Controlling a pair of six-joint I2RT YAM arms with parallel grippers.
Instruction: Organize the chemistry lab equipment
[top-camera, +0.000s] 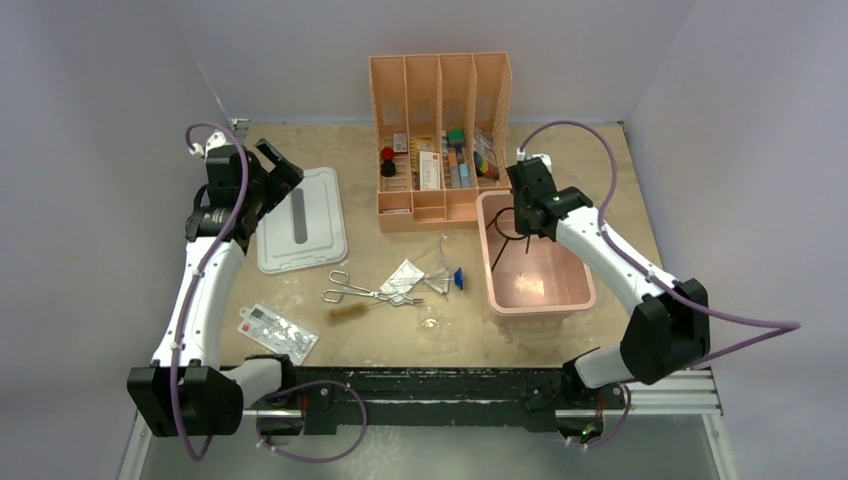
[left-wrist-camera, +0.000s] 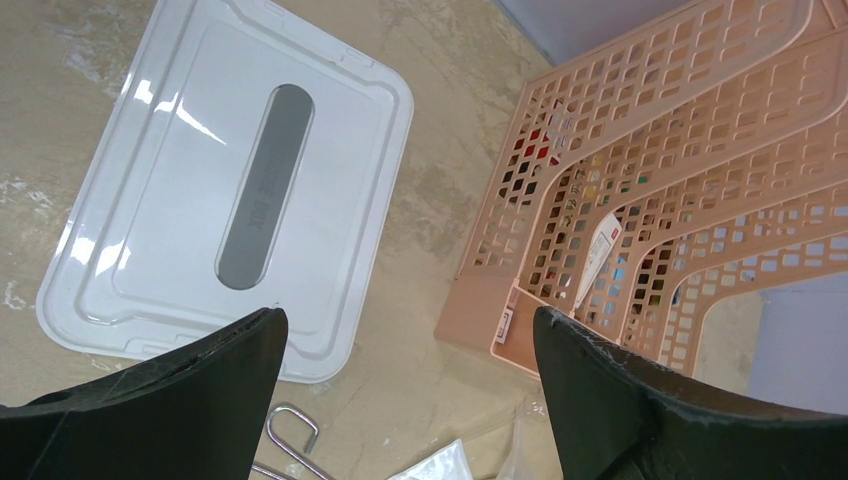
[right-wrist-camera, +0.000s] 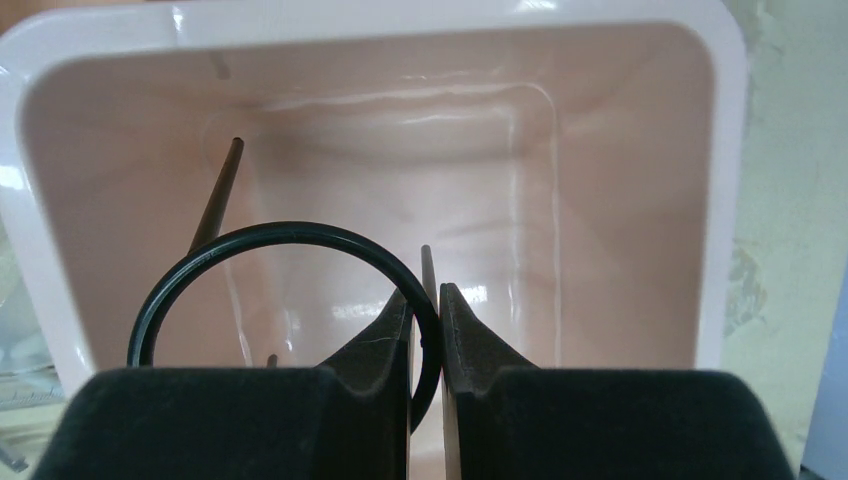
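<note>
My right gripper (top-camera: 522, 212) is shut on the black wire ring (top-camera: 500, 250) and holds it over the far left part of the pink bin (top-camera: 575, 285). In the right wrist view the ring (right-wrist-camera: 290, 230) sits pinched between the pads of the right gripper (right-wrist-camera: 425, 295), its rod legs hanging down into the bin (right-wrist-camera: 620, 200). My left gripper (top-camera: 275, 165) is open and empty above the white lid (top-camera: 300, 220). On the table lie steel tongs (top-camera: 355, 292), a brown brush (top-camera: 348, 313), clear packets (top-camera: 405, 275) and a blue-capped tube (top-camera: 447, 280).
The peach divided organizer (top-camera: 440, 150) stands at the back centre, close to the bin. A red-and-white printed packet (top-camera: 278, 330) lies front left. In the left wrist view the lid (left-wrist-camera: 200, 180), the organizer (left-wrist-camera: 680, 150) and a tongs handle loop (left-wrist-camera: 295, 440) show below the open left gripper (left-wrist-camera: 405, 320).
</note>
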